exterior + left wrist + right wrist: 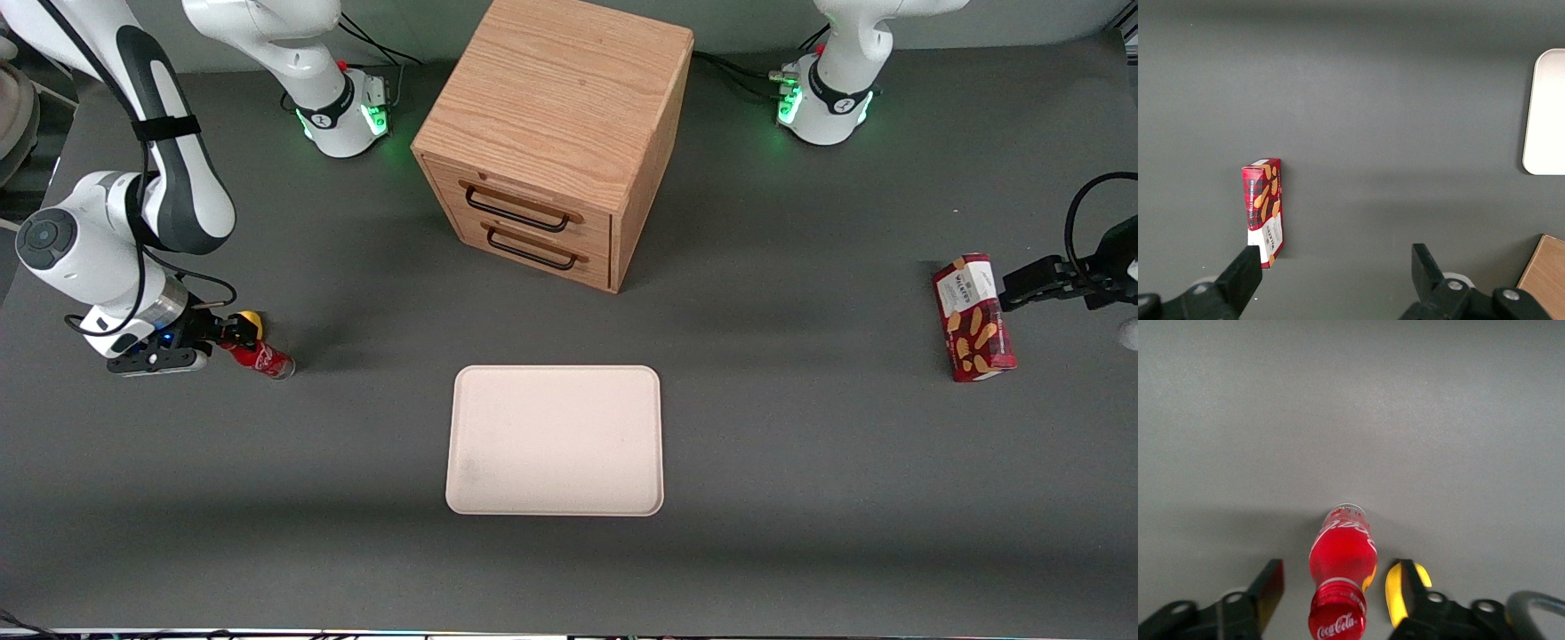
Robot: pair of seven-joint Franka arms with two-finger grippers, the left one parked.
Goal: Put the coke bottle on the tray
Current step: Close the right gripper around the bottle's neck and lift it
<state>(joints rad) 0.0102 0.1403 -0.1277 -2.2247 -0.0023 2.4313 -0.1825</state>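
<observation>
Coke bottle stood on the table toward the working arm's end, well apart from the tray, upright, cap nearest the wrist, clear base pointing away. Sat between the spread fingers of the gripper, ungrasped. Yellow lump just beside the bottle.

- Your gripper sits well above the working arm's end of the table, fingers spread either side of the coke bottle, with gaps on both sides.
- The yellow lump lies below one finger, not touching it.
- Between the bottle and the tray you have bare table.
- The wooden drawer cabinet stands farther from the front camera than the tray, apart from it.
- The red snack box lies toward the parked arm's end, well apart.
</observation>
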